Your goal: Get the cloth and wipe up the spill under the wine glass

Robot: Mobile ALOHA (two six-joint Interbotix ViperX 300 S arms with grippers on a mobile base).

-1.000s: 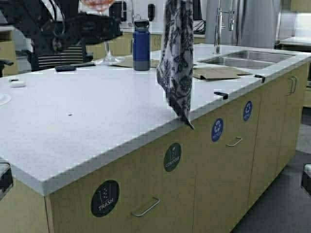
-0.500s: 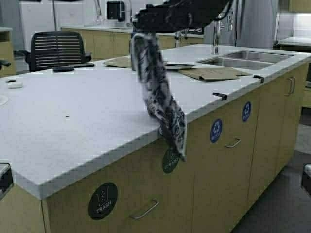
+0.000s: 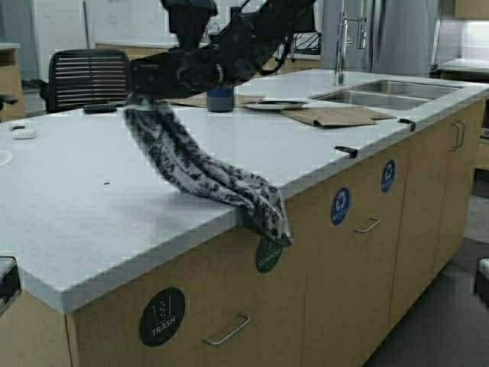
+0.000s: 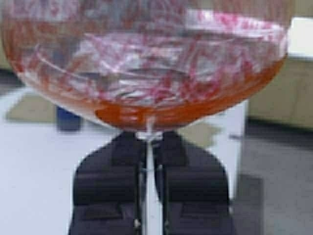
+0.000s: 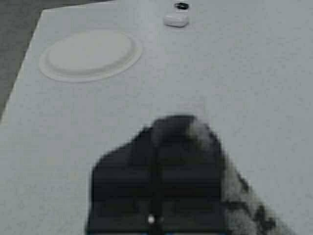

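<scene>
My right gripper (image 3: 141, 82) reaches in low over the white counter (image 3: 92, 222) from the back right and is shut on one end of the cloth (image 3: 202, 172). The navy-and-white floral cloth trails from it across the countertop, and its tail hangs over the front edge. In the right wrist view the cloth (image 5: 244, 200) bunches beside the shut right gripper (image 5: 171, 125). My left gripper (image 4: 148, 139) is shut on the stem of the wine glass (image 4: 146, 73), held up off the counter, its bowl streaked with reddish liquid. I cannot make out the spill.
A dark blue bottle (image 3: 221, 99) stands behind the right arm. Brown paper (image 3: 336, 115) and a sink (image 3: 390, 92) lie at the back right. A white plate (image 5: 90, 54), a small white case (image 3: 24, 131) and a black phone (image 3: 99, 108) are at the left, a chair (image 3: 88, 76) beyond.
My right arm has swung left and down over the counter, dragging the cloth from hanging at the edge to lying across the top. The glass has left the high view.
</scene>
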